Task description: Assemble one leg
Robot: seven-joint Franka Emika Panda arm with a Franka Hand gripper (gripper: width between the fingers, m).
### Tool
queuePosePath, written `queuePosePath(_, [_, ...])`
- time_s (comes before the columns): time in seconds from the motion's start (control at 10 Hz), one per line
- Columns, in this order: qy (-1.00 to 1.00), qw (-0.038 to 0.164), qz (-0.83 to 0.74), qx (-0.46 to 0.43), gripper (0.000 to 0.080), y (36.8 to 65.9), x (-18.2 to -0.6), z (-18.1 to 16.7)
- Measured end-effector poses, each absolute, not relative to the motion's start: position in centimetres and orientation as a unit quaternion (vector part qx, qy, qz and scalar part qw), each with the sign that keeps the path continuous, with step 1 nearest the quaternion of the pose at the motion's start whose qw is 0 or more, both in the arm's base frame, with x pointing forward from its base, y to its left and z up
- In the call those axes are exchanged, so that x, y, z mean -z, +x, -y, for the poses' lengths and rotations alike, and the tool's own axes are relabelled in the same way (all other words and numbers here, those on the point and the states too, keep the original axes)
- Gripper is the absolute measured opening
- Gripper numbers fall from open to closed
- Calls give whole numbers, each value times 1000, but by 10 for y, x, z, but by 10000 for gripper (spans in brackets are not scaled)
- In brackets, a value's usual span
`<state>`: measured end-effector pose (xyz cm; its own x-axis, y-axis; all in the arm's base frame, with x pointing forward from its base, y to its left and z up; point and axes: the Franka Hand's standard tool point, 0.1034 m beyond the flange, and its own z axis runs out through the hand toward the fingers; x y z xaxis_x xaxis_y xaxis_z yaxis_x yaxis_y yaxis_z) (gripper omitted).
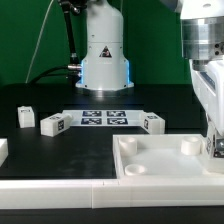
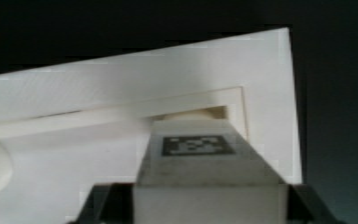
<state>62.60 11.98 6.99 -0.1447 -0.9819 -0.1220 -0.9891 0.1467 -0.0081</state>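
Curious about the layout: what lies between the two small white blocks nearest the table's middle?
The marker board lies flat between the left leg and the right leg. Only the exterior view shows this.

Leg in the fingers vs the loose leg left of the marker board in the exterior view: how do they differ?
The held leg sits between the fingers; the loose leg lies free. The held leg is over a corner of the square top; the loose leg rests on the black table. Both are small white blocks bearing a fiducial tag.
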Motion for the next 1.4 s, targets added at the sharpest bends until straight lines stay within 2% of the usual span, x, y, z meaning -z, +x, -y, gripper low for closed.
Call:
queuePosePath(0.1, [-663,49,-746,-36,507,626,-70,-120])
queuePosePath(0.2, [-676,50,-734,-35,507,626,-70,-120])
queuePosePath(0.3, [-681,49,-729,-36,623,625,-69,-120])
queuePosePath(0.4, [-695,47,-717,-38,642,624,-69,-120])
queuePosePath(1.1, [-924,49,-378,-24,649,623,-69,-120])
queuePosePath(1.4, [-976,35,-216,-14,649,624,-71,-122])
